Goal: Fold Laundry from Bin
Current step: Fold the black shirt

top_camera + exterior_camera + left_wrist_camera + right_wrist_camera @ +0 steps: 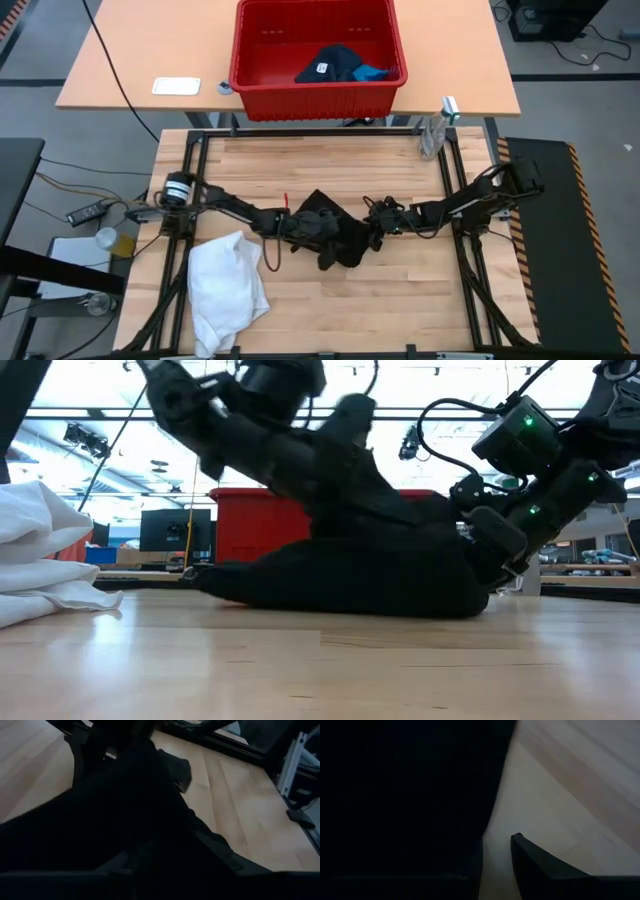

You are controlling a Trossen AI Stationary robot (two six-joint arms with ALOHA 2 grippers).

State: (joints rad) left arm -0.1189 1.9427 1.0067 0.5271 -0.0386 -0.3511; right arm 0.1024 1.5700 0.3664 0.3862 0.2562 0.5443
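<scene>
black garment [335, 238] | tabletop [400, 290] centre, crumpled | left gripper [302, 225] at its 9 o'clock, right gripper [378, 222] at 3 | finger states: cannot tell | soft, light, limp; take by edges/corners

Left pincer [303, 226] tips buried in black garment [335, 235], grip unclear
</scene>
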